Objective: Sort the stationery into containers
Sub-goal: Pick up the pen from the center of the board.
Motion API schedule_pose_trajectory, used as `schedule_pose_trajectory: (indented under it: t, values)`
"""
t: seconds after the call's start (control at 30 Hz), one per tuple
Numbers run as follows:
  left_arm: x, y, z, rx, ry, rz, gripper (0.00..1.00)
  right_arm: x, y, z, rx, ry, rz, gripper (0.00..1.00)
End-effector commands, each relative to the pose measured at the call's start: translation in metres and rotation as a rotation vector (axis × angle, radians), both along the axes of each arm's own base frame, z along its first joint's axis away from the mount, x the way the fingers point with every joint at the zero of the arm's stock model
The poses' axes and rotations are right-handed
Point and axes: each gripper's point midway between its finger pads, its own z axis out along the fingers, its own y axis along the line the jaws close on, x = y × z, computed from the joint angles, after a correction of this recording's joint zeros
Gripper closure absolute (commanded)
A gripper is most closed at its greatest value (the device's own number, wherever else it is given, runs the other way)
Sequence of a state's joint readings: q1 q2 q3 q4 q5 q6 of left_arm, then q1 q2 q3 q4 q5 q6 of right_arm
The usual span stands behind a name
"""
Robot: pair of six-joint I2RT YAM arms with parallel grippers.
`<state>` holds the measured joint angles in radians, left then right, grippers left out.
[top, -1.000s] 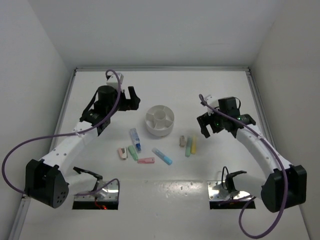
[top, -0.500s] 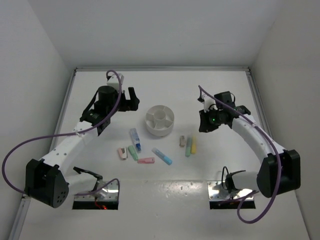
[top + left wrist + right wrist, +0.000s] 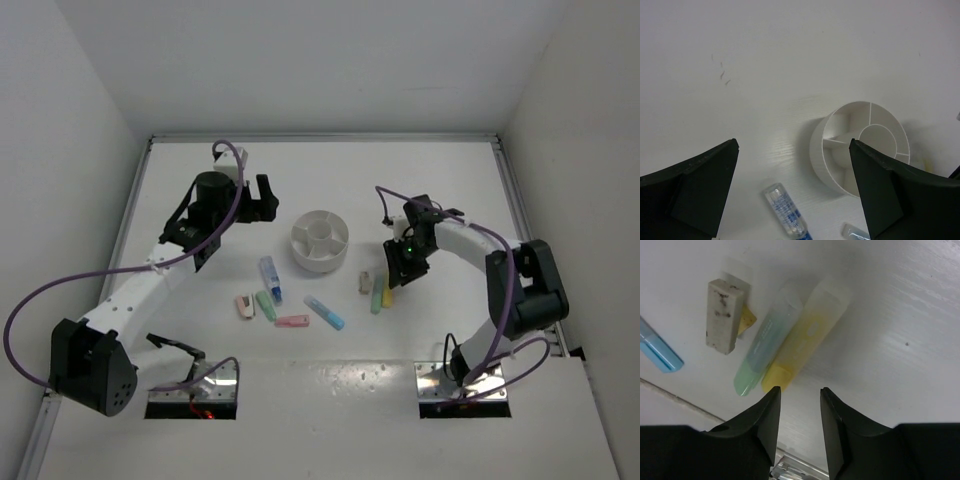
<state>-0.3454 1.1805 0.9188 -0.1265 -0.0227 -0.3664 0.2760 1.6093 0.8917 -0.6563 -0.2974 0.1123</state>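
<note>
On the white table [image 3: 450, 180], the left gripper [image 3: 792, 145] hangs left of the round white tub [image 3: 816, 150], jaws wide and empty. The right gripper [image 3: 799, 392], jaws narrow and empty, is just over the yellow marker [image 3: 805, 337]. This marker touches a green marker [image 3: 765, 347] beside a beige eraser [image 3: 724, 315]. The other stationery pieces [image 3: 292, 321] lie near the tub.

A white table [image 3: 320, 180] is enclosed by white walls [image 3: 70, 130] at its left, far and right edges. A pale rail [image 3: 320, 137] is seen along the far edge. A shiny metal plate [image 3: 220, 378] is set at the near edge toward the left corner, a second plate [image 3: 432, 382] toward the right. Small dark marks [image 3: 721, 74] are scattered on the tabletop.
</note>
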Motion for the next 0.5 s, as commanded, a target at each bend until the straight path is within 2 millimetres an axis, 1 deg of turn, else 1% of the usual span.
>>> schedule_pose_trajectory:
  t: [0.0,0.03,0.1,0.17,0.2,0.27,0.37,0.4,0.47]
  values:
    - [0.000,-0.003,0.022,-0.010,-0.061,-0.015,0.00,0.025,0.004,0.004,-0.020,-0.059,-0.013,0.62]
    - [0.000,-0.003,0.022,-0.010,-0.061,-0.015,0.00,0.023,0.004,-0.002,-0.026,-0.037,-0.012,0.60]
    - [0.000,-0.003,0.022,-0.010,-0.061,-0.015,0.00,0.020,0.006,-0.005,-0.029,-0.027,-0.003,0.60]
    - [-0.001,-0.004,0.022,-0.013,-0.060,-0.023,0.00,0.024,0.007,-0.007,-0.025,-0.034,-0.013,0.56]
    - [-0.001,-0.004,0.022,-0.013,-0.060,-0.023,0.00,0.023,0.011,-0.006,-0.016,-0.032,-0.002,0.55]
    - [-0.002,-0.004,0.025,-0.016,-0.069,-0.023,0.00,0.027,0.013,-0.006,-0.012,-0.036,-0.014,0.54]
    - [-0.002,-0.005,0.025,-0.019,-0.068,-0.032,0.00,0.027,0.014,-0.018,-0.038,-0.009,-0.016,0.53]
    - [-0.002,-0.005,0.025,-0.019,-0.068,-0.032,0.00,0.026,0.014,-0.021,-0.040,0.002,-0.024,0.53]
    - [-0.002,-0.005,0.025,-0.019,-0.068,-0.032,0.00,0.030,0.016,-0.022,-0.047,-0.008,-0.028,0.53]
